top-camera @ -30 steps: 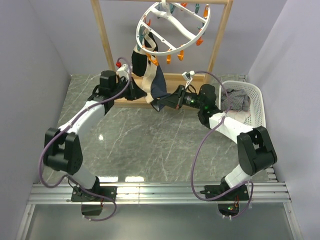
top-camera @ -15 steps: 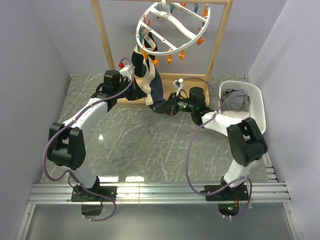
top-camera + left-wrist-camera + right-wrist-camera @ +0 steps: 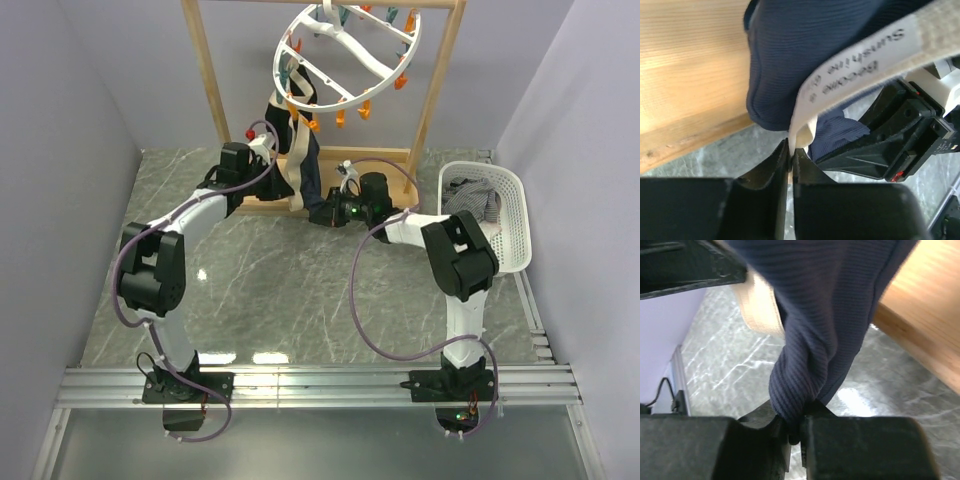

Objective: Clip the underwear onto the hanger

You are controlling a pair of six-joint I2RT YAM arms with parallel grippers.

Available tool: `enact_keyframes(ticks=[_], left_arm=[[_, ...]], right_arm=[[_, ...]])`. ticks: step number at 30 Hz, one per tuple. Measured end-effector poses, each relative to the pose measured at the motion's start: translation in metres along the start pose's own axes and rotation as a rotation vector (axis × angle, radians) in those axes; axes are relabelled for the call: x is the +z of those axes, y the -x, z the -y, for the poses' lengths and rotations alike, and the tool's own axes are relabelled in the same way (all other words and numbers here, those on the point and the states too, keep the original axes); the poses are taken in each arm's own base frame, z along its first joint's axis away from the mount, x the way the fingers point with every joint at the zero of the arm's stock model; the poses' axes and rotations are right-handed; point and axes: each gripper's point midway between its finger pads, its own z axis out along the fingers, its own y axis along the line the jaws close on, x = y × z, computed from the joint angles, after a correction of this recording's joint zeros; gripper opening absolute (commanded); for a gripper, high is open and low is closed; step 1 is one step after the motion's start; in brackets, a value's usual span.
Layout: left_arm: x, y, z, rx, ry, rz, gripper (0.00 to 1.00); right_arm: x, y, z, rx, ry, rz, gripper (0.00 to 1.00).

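Note:
The navy underwear (image 3: 308,165) with a cream waistband hangs from the left rim of the white ring hanger (image 3: 345,55), under its orange clips. My left gripper (image 3: 283,172) is shut on the cream waistband (image 3: 850,75), which bears printed letters. My right gripper (image 3: 322,212) is shut on a bunched navy fold at the garment's lower end (image 3: 810,365). The two grippers sit close together below the ring, by the wooden base bar. In the left wrist view, the right gripper's black body (image 3: 890,145) lies just behind the cloth.
The wooden rack frame (image 3: 210,75) stands at the back with its base bar (image 3: 385,155) on the marble table (image 3: 280,280). A white laundry basket (image 3: 510,225) with grey striped cloth (image 3: 470,200) sits at the right. The navy underwear (image 3: 275,115) hangs at the ring's left.
Both grippers have moved down. The underwear has been drawn downward under the ring.

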Motion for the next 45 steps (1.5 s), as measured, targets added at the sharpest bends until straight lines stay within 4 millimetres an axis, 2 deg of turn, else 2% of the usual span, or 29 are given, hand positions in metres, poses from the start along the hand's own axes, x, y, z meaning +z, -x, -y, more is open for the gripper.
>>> enact_keyframes(ticks=[2,4,5,9,16,21,26,29,35,39,45], left_arm=[[0.004,-0.002,-0.004,0.004,0.006,-0.006,0.18],[0.006,0.000,-0.005,0.008,0.005,-0.006,0.22],[0.007,0.001,-0.004,0.012,0.004,-0.004,0.23],[0.007,0.006,-0.002,0.027,-0.002,0.007,0.33],[0.006,0.007,0.001,0.037,-0.021,0.007,0.48],[-0.001,0.006,0.005,0.039,-0.023,0.010,0.58],[-0.016,0.009,0.008,0.044,-0.021,0.030,0.66],[-0.027,0.011,0.009,0.046,-0.016,0.046,0.70],[-0.051,0.016,0.007,0.047,-0.002,0.084,0.72],[-0.067,0.020,0.006,0.053,0.005,0.114,0.83],[-0.101,0.036,0.013,0.124,0.006,0.207,0.86]], right_arm=[[0.002,-0.002,0.006,0.007,-0.019,-0.006,0.22],[0.004,-0.002,0.012,0.010,-0.035,-0.010,0.25],[0.005,-0.003,0.015,0.012,-0.042,-0.014,0.35],[0.007,0.000,0.024,0.006,-0.073,-0.020,0.54],[0.003,-0.005,0.035,-0.021,-0.122,-0.041,0.62],[-0.009,-0.004,0.033,-0.038,-0.144,-0.044,0.69],[-0.021,0.006,0.024,-0.075,-0.153,-0.024,0.89],[-0.029,0.008,0.021,-0.089,-0.165,-0.023,0.94],[-0.043,0.006,0.022,-0.085,-0.190,-0.028,0.95],[-0.055,0.006,0.021,-0.083,-0.208,-0.027,0.95],[-0.082,0.026,0.003,-0.138,-0.218,0.023,0.96]])
